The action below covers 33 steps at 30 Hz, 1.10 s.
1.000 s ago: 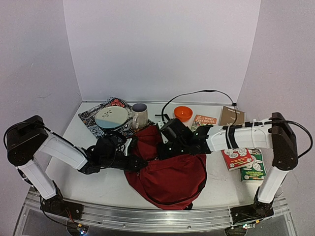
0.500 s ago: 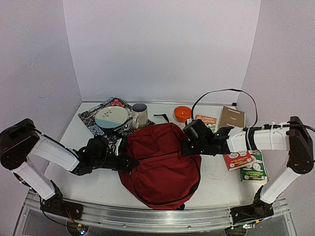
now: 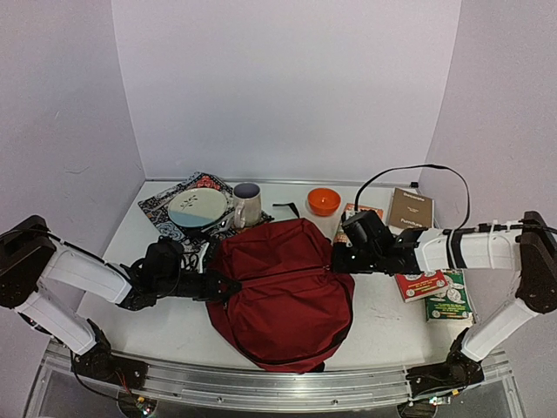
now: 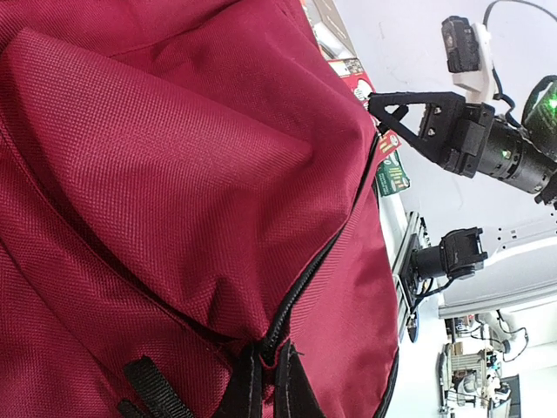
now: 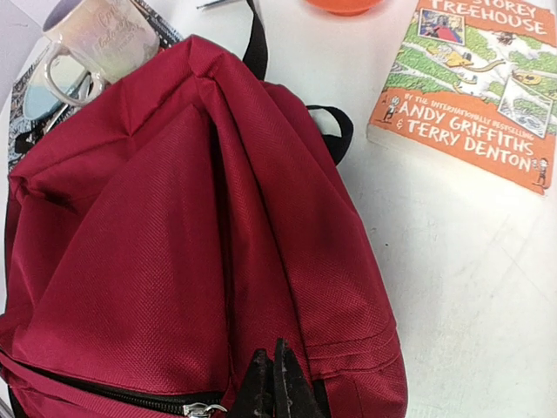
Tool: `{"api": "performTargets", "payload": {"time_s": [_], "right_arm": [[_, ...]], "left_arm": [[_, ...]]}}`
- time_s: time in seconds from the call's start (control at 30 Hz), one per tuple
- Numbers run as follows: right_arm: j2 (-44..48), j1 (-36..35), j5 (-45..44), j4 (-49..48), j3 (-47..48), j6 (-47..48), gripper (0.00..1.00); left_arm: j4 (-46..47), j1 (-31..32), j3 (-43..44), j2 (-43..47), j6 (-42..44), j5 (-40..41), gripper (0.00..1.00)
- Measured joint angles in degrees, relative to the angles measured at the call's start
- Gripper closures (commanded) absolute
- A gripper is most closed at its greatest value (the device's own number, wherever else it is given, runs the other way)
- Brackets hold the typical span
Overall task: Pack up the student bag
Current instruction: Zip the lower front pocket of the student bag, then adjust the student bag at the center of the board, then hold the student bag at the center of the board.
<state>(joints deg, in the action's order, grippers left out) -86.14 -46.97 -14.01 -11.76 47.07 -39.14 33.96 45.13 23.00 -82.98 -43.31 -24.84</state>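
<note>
1. At the middle of the table (image 3: 174, 326), the student bag (image 3: 278, 292) is being held down flat: a large, dark red fabric backpack, bulging, with a black zip running across it and black straps showing at its far end.
2. Its far edge is being crowded by a patterned mat (image 3: 165, 209) carrying a plate (image 3: 198, 206), by a mug (image 3: 247, 205) just beside the fabric, and by an orange bowl (image 3: 324, 201) a little further back.
3. Its right side is being hemmed by an orange book (image 5: 470, 96), a brown book (image 3: 410, 207), a red book (image 3: 418, 283) and a green book (image 3: 451, 300).
4. Bare tabletop is being left open at the near left, and in a narrower strip between the bag and the red book.
5. The bag's left edge, at the zip seam, is being pinched by the left gripper (image 4: 261, 383).
6. The right gripper (image 5: 274, 383) is being kept pressed together at the bag's right edge, beside a zip pull (image 5: 202, 407); whether fabric is being nipped cannot be told.
</note>
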Motion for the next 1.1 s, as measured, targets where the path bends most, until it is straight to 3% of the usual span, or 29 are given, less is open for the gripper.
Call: {"api": "performTargets", "payload": {"time_s": [0.3, 0.6, 0.7, 0.87, 1.0, 1.1], "right_arm": [[-3.6, 0.7, 0.5, 1.3, 3.7, 3.9, 1.00], [-7.4, 2.5, -4.8, 5.0, 13.9, 12.1, 1.00], [-10.1, 3.3, -5.9, 5.5, 17.2, 14.3, 0.96], [-14.7, 3.9, -6.4, 6.0, 21.4, 17.5, 0.85], [-15.7, 4.1, -5.1, 6.2, 22.3, 19.0, 0.68], [-15.7, 3.8, -2.9, 7.0, 22.3, 19.7, 0.61]], "left_arm": [[-2.1, -0.1, 0.9, 0.0, 2.0, -1.7, 1.00], [-5.1, 5.4, 7.8, -2.7, 5.0, -2.6, 1.00], [-5.6, 6.7, 10.8, -4.4, 5.6, -2.5, 0.99], [-5.6, 7.8, 14.0, -7.2, 5.7, -1.5, 0.86], [-6.5, 7.8, 14.5, -9.2, 5.3, -0.9, 0.64], [-7.0, 7.8, 14.4, -9.1, 5.2, 0.3, 0.54]]}}
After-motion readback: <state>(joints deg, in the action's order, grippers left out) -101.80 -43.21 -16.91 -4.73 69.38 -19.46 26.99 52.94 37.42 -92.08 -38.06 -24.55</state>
